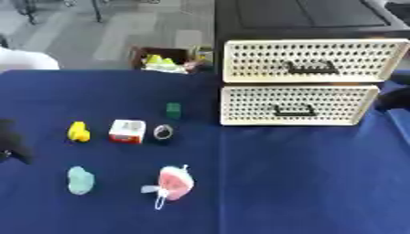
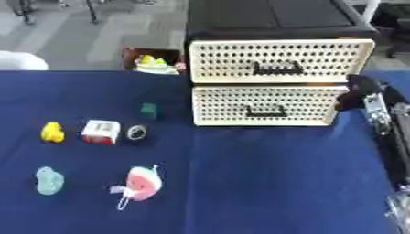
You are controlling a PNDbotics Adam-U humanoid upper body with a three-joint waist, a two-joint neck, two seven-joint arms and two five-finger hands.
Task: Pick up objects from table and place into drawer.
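Left eye view: blue cloth table [image 1: 304,183]; cream perforated drawers [image 1: 298,105] far right, both closed. Left-side objects: yellow toy [image 1: 78,131], white-red box [image 1: 127,131], pink soft piece [image 1: 175,183], likely light; take by sides. Left hand [image 1: 12,141] at left edge, fingers indistinct.

Right eye view: right hand [image 2: 358,91] beside lower drawer's right end, fingers' state unclear.

Both views look steeply down from head height onto the blue counter [image 1: 304,183], facing the drawer unit [image 1: 300,80] at its far side. They share nearly the whole scene; the right eye view is shifted slightly rightward.
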